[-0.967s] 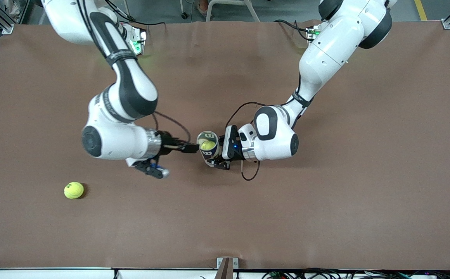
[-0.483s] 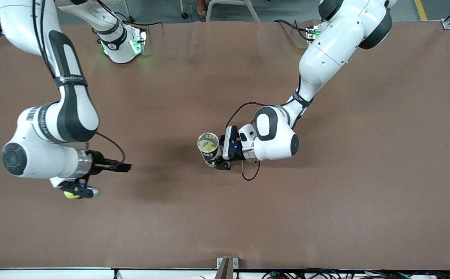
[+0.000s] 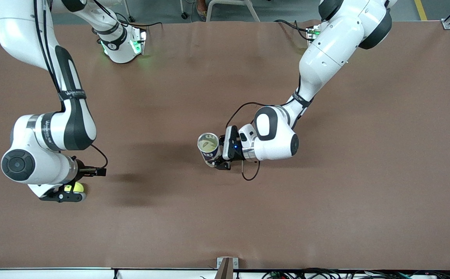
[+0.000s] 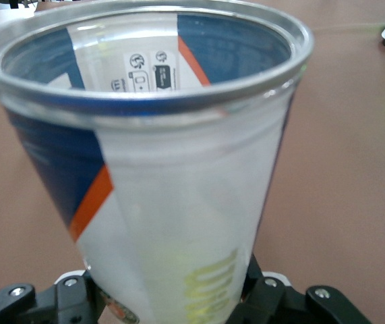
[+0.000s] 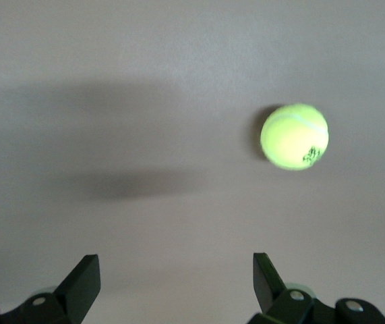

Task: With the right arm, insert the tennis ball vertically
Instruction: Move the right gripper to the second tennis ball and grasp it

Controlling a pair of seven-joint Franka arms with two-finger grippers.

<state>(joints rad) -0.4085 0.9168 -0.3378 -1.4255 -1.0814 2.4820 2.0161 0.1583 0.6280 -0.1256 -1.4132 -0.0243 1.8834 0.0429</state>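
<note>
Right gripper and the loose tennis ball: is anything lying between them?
No. In the right wrist view only bare brown table separates the open right gripper from the tennis ball; the front view adds nothing there.

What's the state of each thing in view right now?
tennis ball: loose on the table toward the right arm's end, not gripped.
right pincer: open, empty, over the table near the ball.
can: upright, top open, a yellow ball visible inside, held at its side.
left pincer: closed on the can near the table's middle.
table: brown cover, carries the ball.
</note>
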